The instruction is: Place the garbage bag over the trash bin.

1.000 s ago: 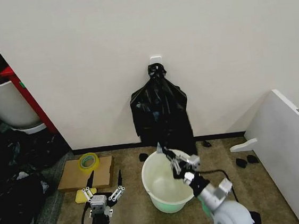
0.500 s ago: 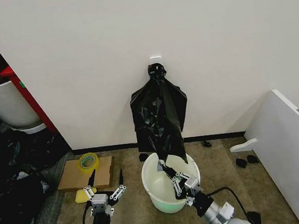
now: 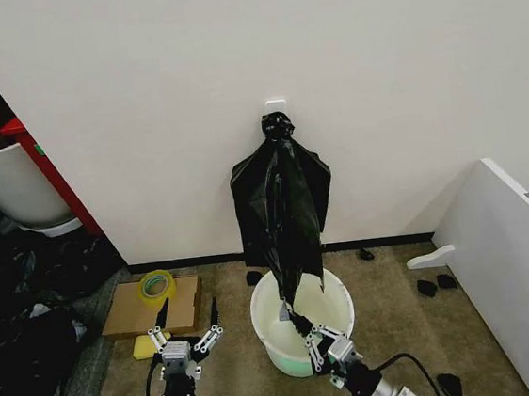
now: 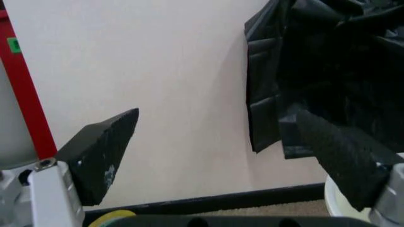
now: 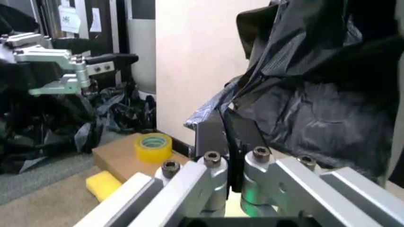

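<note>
The garbage bag (image 3: 289,243) hangs as a long glossy black strip, stretched from the knotted bundle (image 3: 255,194) on the wall hook down into the mouth of the trash bin (image 3: 259,323). The bin is a cream-white bucket standing on the floor below the bundle. My right gripper (image 3: 294,321) is over the bin's opening, shut on the bag's lower end; the right wrist view shows its fingers (image 5: 222,135) pinching the black plastic (image 5: 303,109). My left gripper (image 3: 188,314) stands open and holds nothing, left of the bin well above the floor, with both fingers (image 4: 104,149) spread wide apart.
A yellow tape roll (image 3: 157,287) lies on a cardboard sheet (image 3: 130,311), with a yellow sponge (image 3: 148,344) beside it. A white tub with a red edge (image 3: 8,187) and black bags (image 3: 22,318) crowd the left. A white board (image 3: 517,257) leans at the right.
My right gripper has drawn back toward me across the bin, pulling the bag out from the bundle into a long strip. The left gripper has not moved.
</note>
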